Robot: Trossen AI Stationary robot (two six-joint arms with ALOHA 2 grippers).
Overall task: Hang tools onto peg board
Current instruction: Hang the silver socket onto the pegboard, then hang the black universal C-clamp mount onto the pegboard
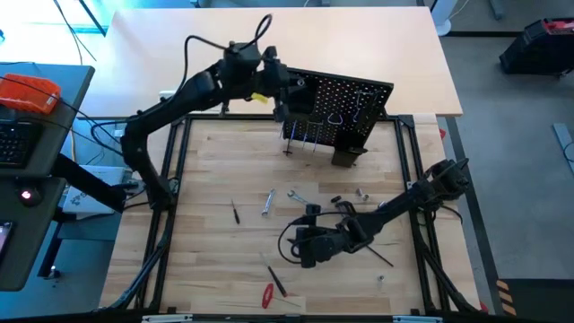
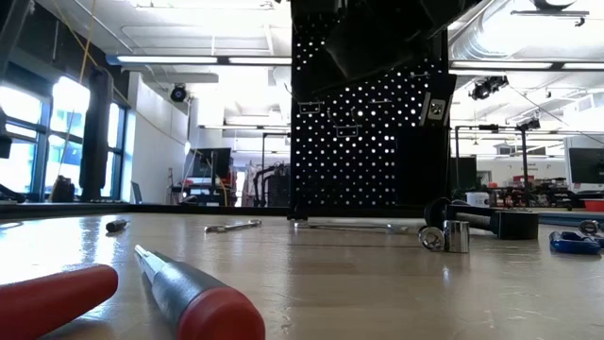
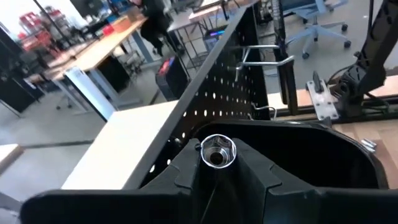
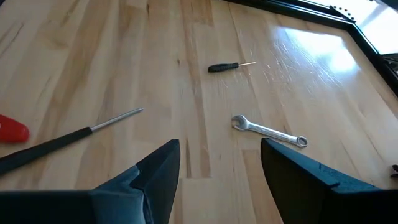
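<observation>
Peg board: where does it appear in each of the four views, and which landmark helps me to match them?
High view: peg board at upper middle, on the back part of the wooden table.
Low view: centre, upright, lit through its holes.
Left wrist view: runs diagonally from centre to top.
Right wrist view: not in it.
Shared landmark: the left claw, shut on a silver socket, at the board's upper edge.
</observation>
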